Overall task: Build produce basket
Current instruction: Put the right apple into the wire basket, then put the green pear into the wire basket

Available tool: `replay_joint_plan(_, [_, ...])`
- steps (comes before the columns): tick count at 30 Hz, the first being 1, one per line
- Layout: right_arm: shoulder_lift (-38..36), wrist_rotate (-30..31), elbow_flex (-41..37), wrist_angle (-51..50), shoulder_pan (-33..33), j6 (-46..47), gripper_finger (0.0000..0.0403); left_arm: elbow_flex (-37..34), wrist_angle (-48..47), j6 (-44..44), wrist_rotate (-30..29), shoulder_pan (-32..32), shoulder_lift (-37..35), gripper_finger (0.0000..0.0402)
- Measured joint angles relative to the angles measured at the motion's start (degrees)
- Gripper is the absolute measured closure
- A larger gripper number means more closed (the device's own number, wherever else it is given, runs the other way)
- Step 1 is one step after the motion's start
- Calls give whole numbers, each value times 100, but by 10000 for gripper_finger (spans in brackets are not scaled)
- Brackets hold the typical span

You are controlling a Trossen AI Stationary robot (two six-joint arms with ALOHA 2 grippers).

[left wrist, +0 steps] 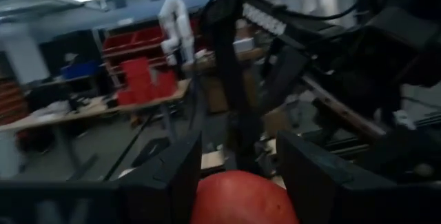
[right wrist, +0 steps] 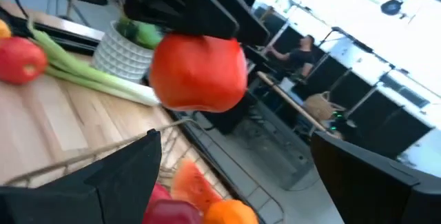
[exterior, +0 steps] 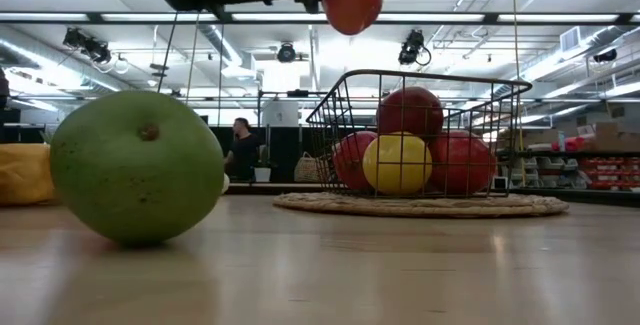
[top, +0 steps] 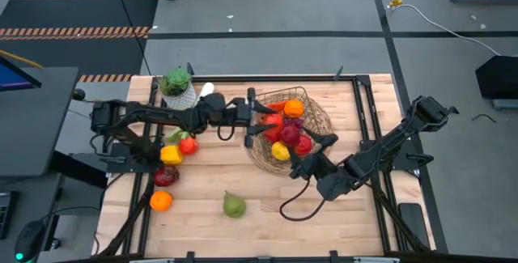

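Observation:
The basket (top: 317,119) stands at the table's middle right with red, yellow and orange produce (exterior: 398,163) in it. My left gripper (top: 261,120) reaches in from the table's left and is shut on a red apple (right wrist: 198,72), held over the basket's left rim (exterior: 318,117). My right gripper (right wrist: 234,182) stands open at the basket's near right side (top: 312,156), with nothing between its fingers, facing the held apple. A green pear (exterior: 135,165) lies on the table near the front. My left gripper pinches the red apple by its two opposite sides (left wrist: 207,200) between its two fingers. The fingers come in about level from the table's left. The apple (exterior: 352,3) is lifted clear, above the basket's rim.
Left of the basket lie a red apple (top: 188,145), a yellow pepper (top: 171,154), a dark red apple (top: 166,176) and an orange (top: 161,201). A leek (right wrist: 89,72) lies by the white plant pot (top: 179,91) at the far left. Bare wood shows at the near right.

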Motion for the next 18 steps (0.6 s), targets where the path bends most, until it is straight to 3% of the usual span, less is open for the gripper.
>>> replay_joint_plan(8, [0,-142,0,-596,-44,436,28,1,1216,-696,731,-2,450,203])
replay_joint_plan(18, [0,-417,0,-612,-252,500,28,2,1465,-1040,779,-22,474,213])
